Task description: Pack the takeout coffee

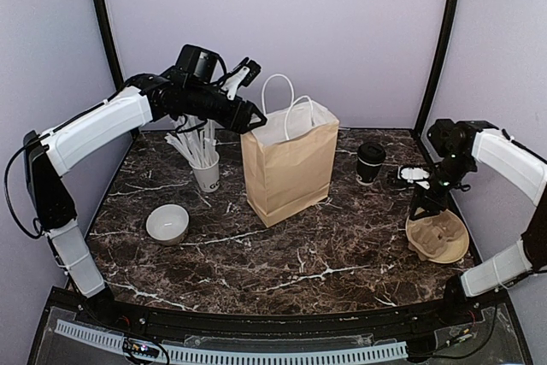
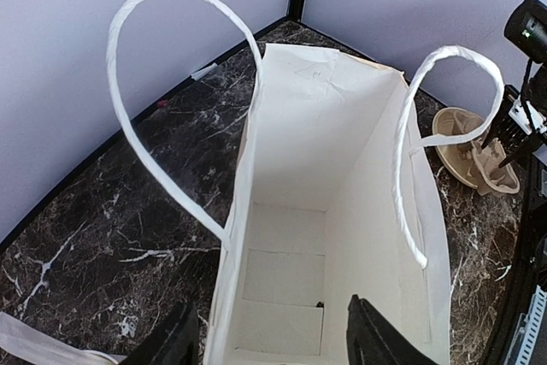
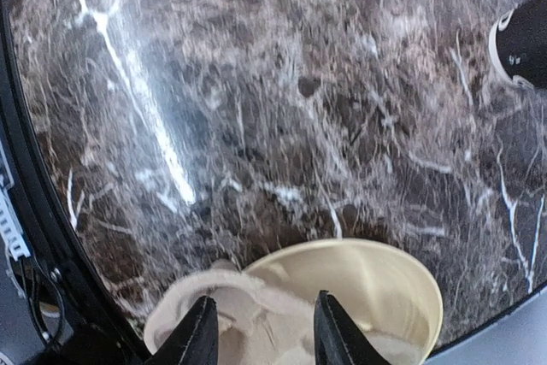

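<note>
Diffuse, even overhead light, with short soft shadows beside the paper bag on the tabletop. Left wrist view sharp; bag interior bright, near white. Right wrist view soft — marble veining smeared, tabletop edge bowed by the lens.

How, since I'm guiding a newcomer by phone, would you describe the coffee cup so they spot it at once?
Find the brown bag standing mid-table. Right of it, toward the back wall, stands the coffee cup. It is small, black and lidded, unlike the white stick cup and white bowl left of the bag or the beige tray nearer the front.
</note>
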Controlling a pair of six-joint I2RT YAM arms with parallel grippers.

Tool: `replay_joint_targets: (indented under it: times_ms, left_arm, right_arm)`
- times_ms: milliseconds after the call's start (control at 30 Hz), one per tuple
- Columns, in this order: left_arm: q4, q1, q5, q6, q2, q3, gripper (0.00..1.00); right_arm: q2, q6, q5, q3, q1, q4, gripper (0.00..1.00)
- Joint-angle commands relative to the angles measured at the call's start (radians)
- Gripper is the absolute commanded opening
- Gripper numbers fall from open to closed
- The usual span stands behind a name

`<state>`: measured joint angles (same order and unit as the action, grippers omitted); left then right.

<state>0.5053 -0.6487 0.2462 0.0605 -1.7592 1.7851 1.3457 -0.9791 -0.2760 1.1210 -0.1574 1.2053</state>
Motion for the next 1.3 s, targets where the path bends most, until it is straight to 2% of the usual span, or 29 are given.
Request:
replay_joint_targets:
  times_ms: [0, 200, 333, 533, 800, 1100, 1267]
  left_arm:
    - [-0.017, 0.002, 0.018, 0.016, 0.073, -0.042, 0.61]
    - [-0.031, 0.002, 0.031, 0.018, 0.097, -0.076, 0.61]
    - [-0.035, 0.002, 0.031, 0.019, 0.109, -0.091, 0.61]
    - [-0.037, 0.002, 0.028, 0.020, 0.115, -0.103, 0.61]
    - [-0.052, 0.002, 0.041, 0.016, 0.101, -0.103, 0.61]
    - [-0.053, 0.003, 0.046, 0.013, 0.089, -0.101, 0.62]
    - [-0.053, 0.002, 0.044, 0.013, 0.086, -0.099, 0.62]
  right_arm:
    - [-0.049, -0.264, 0.108, -0.050, 0.087, 0.062, 0.41]
    - [-0.047, -0.392, 0.216, -0.095, 0.120, 0.068, 0.57]
    - [-0.061, -0.471, 0.311, -0.162, 0.126, 0.023, 0.58]
    - [-0.074, -0.531, 0.394, -0.214, 0.132, -0.076, 0.58]
    - [-0.046, -0.545, 0.405, -0.218, 0.133, -0.128, 0.57]
    - [0.015, -0.536, 0.431, -0.227, 0.135, -0.157, 0.46]
    - [0.025, -0.536, 0.432, -0.235, 0.136, -0.154, 0.45]
